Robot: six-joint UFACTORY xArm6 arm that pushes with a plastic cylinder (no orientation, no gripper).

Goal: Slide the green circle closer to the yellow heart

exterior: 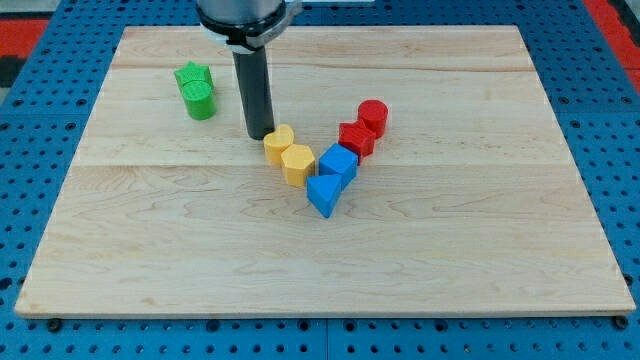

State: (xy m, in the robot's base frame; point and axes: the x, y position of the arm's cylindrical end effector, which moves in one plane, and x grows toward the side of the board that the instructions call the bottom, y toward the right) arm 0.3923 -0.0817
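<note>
The green circle (200,99) stands at the board's upper left, touching a green star (192,75) just above it. The yellow heart (279,141) lies near the board's middle, touching a yellow hexagon (298,163) at its lower right. My tip (259,135) rests on the board just left of the yellow heart, close to it or touching it. The tip is to the right of and a little below the green circle, well apart from it.
A blue cube (338,163) and a blue triangle (323,194) sit right of the yellow hexagon. A red star (356,137) and a red cylinder (372,116) lie further to the upper right. The wooden board (150,250) lies on a blue perforated surface.
</note>
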